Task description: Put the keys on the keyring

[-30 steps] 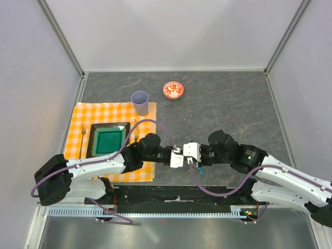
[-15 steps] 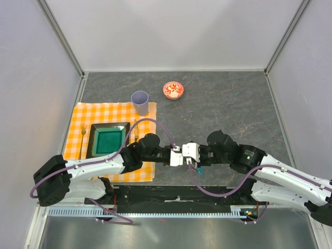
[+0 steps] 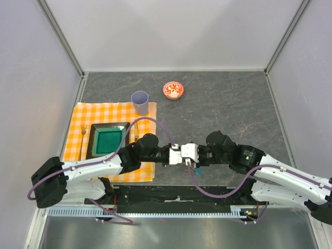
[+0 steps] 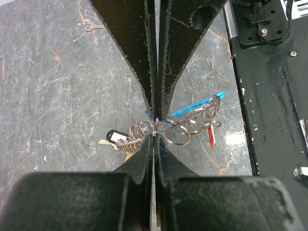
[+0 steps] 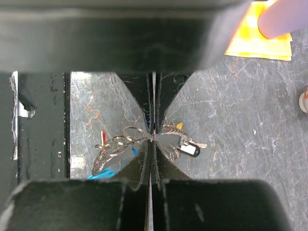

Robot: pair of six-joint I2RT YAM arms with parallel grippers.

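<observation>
**Keyring** (image 4: 187, 127): a chain of grey rings, held by the middle of the counter's near edge, between the two arms. Its long axis ran from far edge to near edge, crosswise to both sets of fingers. The blue fob (image 4: 196, 105) and a red key (image 4: 211, 138) pointed toward the near edge. The other keys (image 4: 118, 141), one with a black-and-white tag and one with a yellowish head, pointed toward the far edge. Whether it touched the counter could not be told.

**Left gripper** (image 4: 153, 140): jaws pressed together, pinching the keyring at mid-length.

**Right gripper** (image 4: 155, 118): jaws likewise closed on the same spot, tip to tip with the left.

**Views**: both wrist views showed the rings, keys and pinch. The top view hid these under the grippers, leaving only a blue fleck of fob. The top view alone showed the plate (image 3: 108, 140) toward the left edge.
</observation>
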